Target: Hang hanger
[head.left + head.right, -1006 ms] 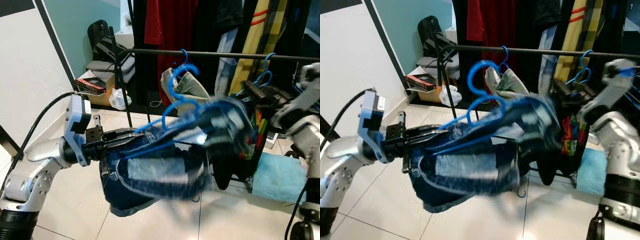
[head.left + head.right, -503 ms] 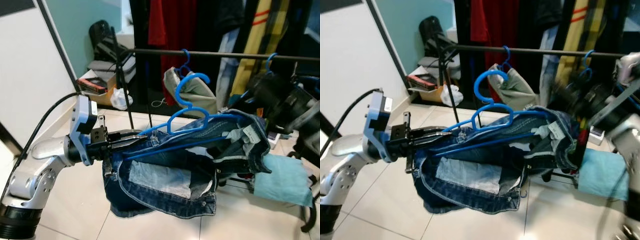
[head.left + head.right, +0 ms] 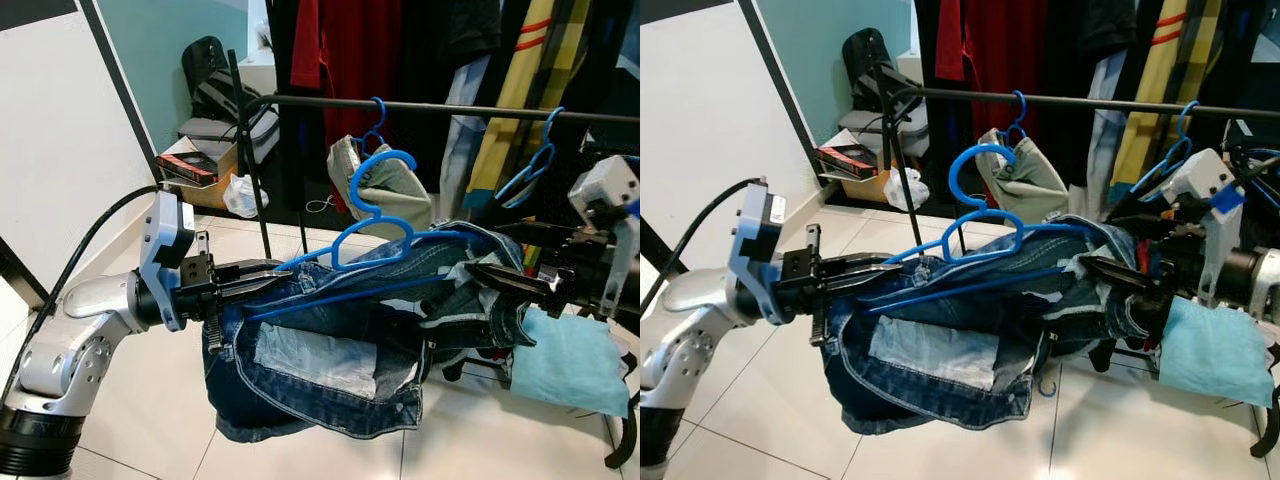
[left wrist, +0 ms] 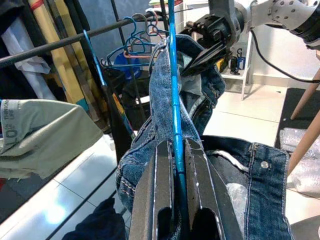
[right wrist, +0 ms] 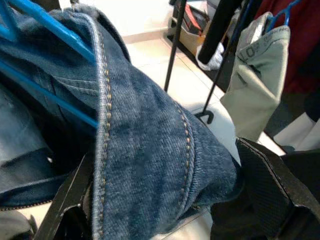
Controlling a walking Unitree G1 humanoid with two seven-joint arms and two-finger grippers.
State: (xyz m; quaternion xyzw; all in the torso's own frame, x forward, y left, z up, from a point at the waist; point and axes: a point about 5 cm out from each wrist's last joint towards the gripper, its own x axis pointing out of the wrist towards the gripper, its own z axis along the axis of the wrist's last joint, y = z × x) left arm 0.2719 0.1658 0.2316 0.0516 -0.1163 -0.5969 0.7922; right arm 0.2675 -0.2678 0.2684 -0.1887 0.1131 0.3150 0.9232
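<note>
Black fingers of the left claw (image 4: 176,165) are pressed together on the blue hanger (image 3: 375,232) at its left end, holding it out level in front of the rail (image 3: 420,107). Jeans (image 3: 330,345) are draped over the hanger and sag below it toward the floor (image 3: 140,400). At the other end, the right claw (image 3: 490,275) has its fingers spread around the bunched denim waistband; in the right wrist view the denim fills the gap between the two fingers (image 5: 270,185). Half a second ago this arm was a blur off to the right and clear of the jeans; now it is sharp and reaches into them. The hanger's hook stands upright, below and in front of the rail, not on it. The left arm and hanger sit much as before. On the rail hang other blue hangers (image 3: 530,160) and a khaki garment (image 3: 385,190), with dark and red clothes (image 3: 340,50) behind it. A turquoise cloth (image 3: 570,360) lies low at the right.
</note>
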